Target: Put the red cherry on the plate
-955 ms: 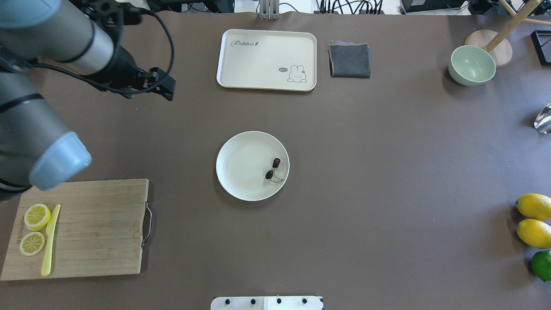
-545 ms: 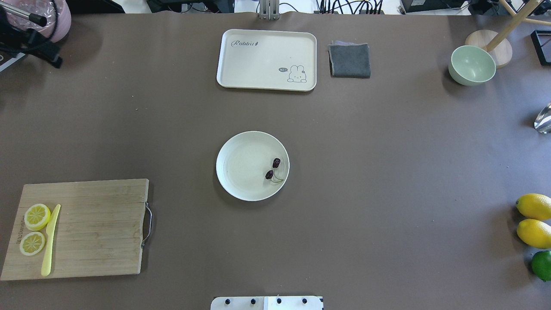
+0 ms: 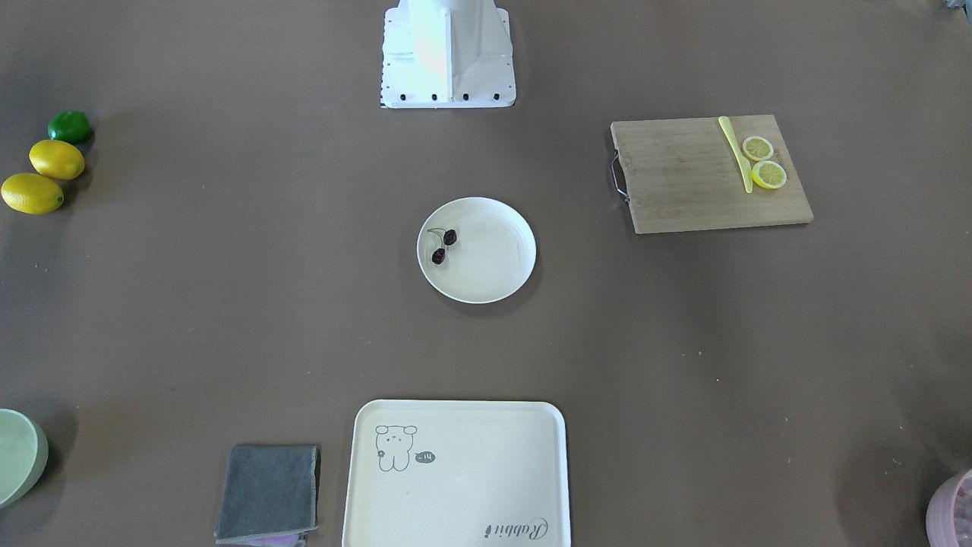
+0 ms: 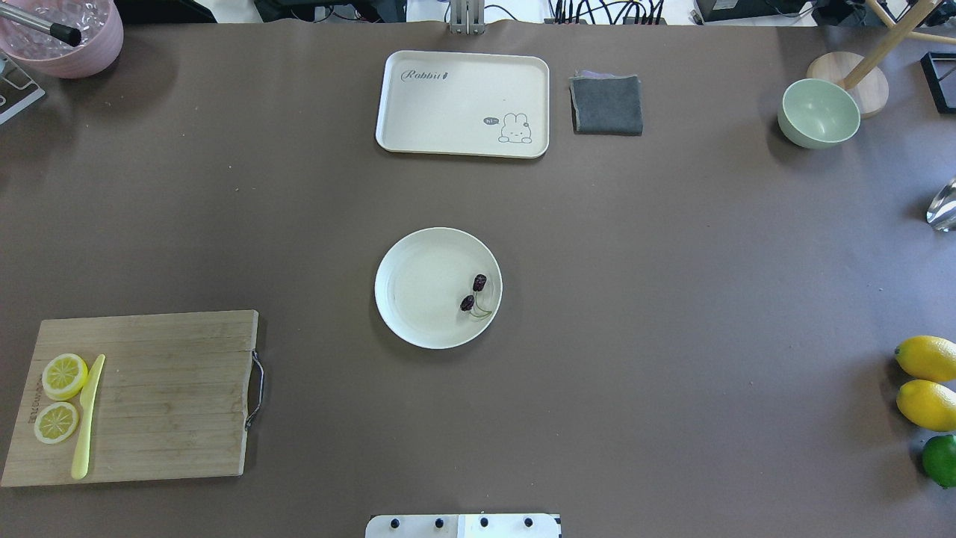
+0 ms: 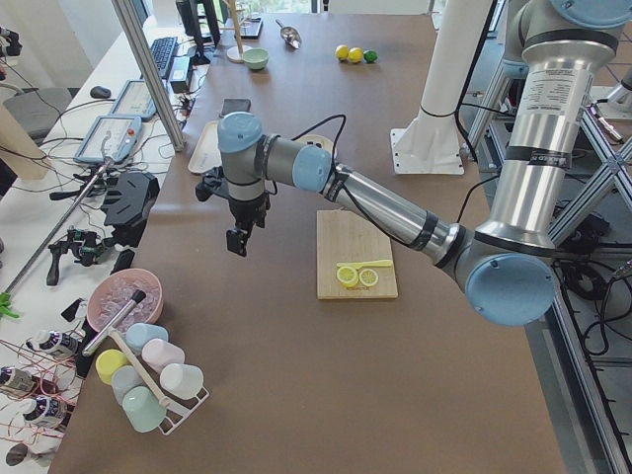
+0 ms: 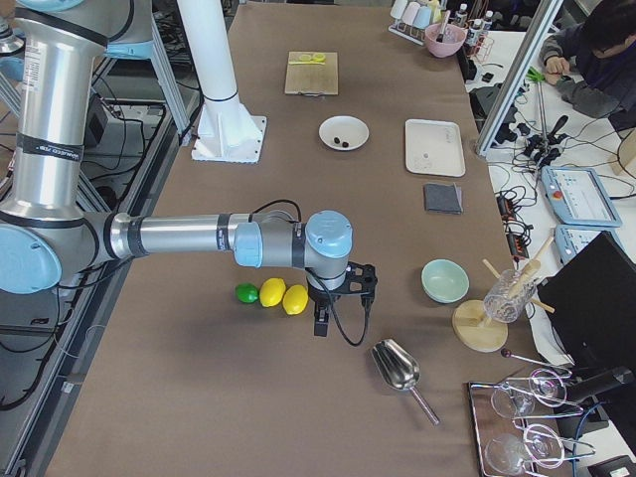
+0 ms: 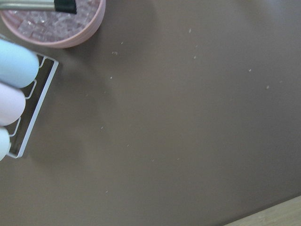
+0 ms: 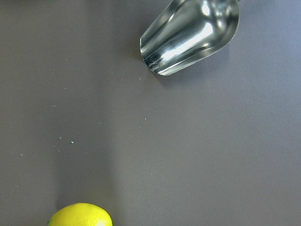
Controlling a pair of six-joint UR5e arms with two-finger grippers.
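Observation:
The red cherry point(image 4: 479, 282), a pair of dark maroon fruits on thin green stems, lies inside the round cream plate point(image 4: 422, 288) near its right rim. The front-facing view has the cherry point(image 3: 449, 237) at the plate's point(image 3: 493, 262) left side. The left gripper point(image 5: 237, 240) hangs over bare table far from the plate, near the pink bowl; it shows only in the exterior left view, open and empty. The right gripper point(image 6: 320, 323) hovers beside the lemons, seen only in the exterior right view, open. Neither wrist view shows fingers.
A cream tray point(image 4: 463, 103) and grey cloth point(image 4: 606, 104) lie behind the plate. A cutting board point(image 4: 142, 396) with lemon slices and a yellow knife is front left. A green bowl point(image 4: 818, 112), lemons point(image 4: 926, 359), a lime and a metal scoop point(image 8: 188, 35) are right. A pink bowl point(image 4: 63, 33) stands far left.
The left arm has swung out of the overhead view to the far left, uncovering the pink bowl. The cherry and plate have not moved.

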